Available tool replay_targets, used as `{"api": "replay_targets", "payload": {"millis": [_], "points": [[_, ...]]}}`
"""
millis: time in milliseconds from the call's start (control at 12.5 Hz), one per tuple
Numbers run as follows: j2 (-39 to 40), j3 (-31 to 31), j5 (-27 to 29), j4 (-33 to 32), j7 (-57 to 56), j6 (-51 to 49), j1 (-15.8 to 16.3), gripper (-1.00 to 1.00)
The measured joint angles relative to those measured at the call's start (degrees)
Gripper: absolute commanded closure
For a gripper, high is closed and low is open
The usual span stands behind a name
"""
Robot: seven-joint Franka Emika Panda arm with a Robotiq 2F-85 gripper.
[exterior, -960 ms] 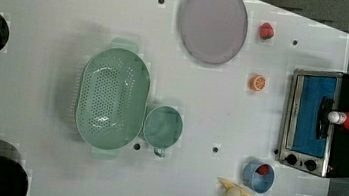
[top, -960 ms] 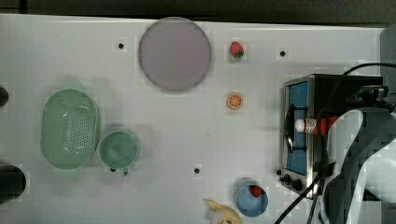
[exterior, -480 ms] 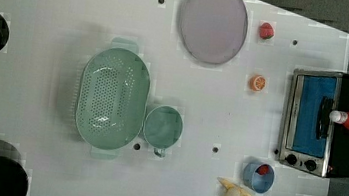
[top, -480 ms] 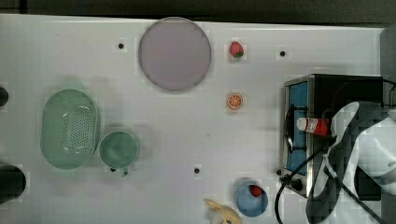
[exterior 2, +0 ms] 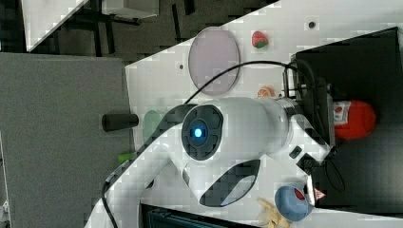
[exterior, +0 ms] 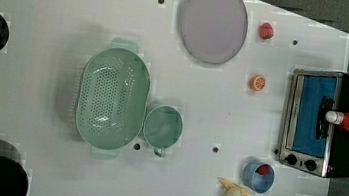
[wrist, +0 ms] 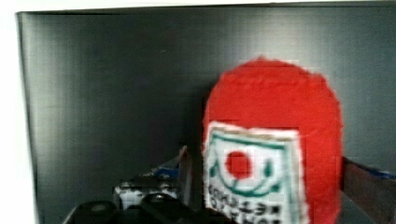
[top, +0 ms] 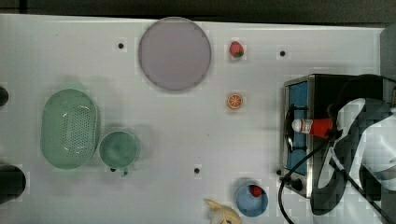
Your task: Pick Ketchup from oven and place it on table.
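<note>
A: Red bottle first. I see the ketchup (top: 312, 126) lying on its side on top of the oven (top: 327, 95), at the top view's right, white cap pointing toward the top view's left and overhanging the oven's blue glass front.

B: Can you read the label?

A: In the wrist view the ketchup (wrist: 273, 154) sits close, right of centre, against the oven's black top. Its white label has a green border, 1 red disc with green leaf shapes beside it, and a line of dark lettering below that I can't make out. No brand name I can read.

B: And the gripper?

A: The gripper (wrist: 261, 186) is wide open; in the wrist view 1 dark finger (wrist: 184, 172) stands to the left of the bottle and 1 to its right, and I can't tell whether either touches it. In the right view the white arm (exterior 2: 223, 133) reaches across to the oven, wrist just beside the red bottle.

B: The table?

A: The white table (top: 187, 135) holds a grey plate (top: 174, 53) at upper centre of the top view, a green colander (top: 69, 128) and green cup (top: 118, 149) at left, a strawberry (top: 236, 49) right of the plate, an orange slice (top: 235, 101) below it and a blue bowl (top: 251, 200) at the bottom.
</note>
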Motion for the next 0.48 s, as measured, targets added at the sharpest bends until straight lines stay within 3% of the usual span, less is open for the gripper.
{"api": "replay_targets", "payload": {"millis": [80, 240, 320, 480], "points": [[-0.1, -0.2, 0.1, 0.6, 0.0, 0.1, 0.2, -0.9], [0.0, -0.3, -1.0, 0.6, 0.1, 1.3, 0.3, -0.42], [0.5, -0.2, -1.1, 1.1, 0.2, 1.5, 0.0, -0.27], [0.5, 0.5, -1.4, 1.7, 0.2, 1.6, -0.7, -0.27]]}}
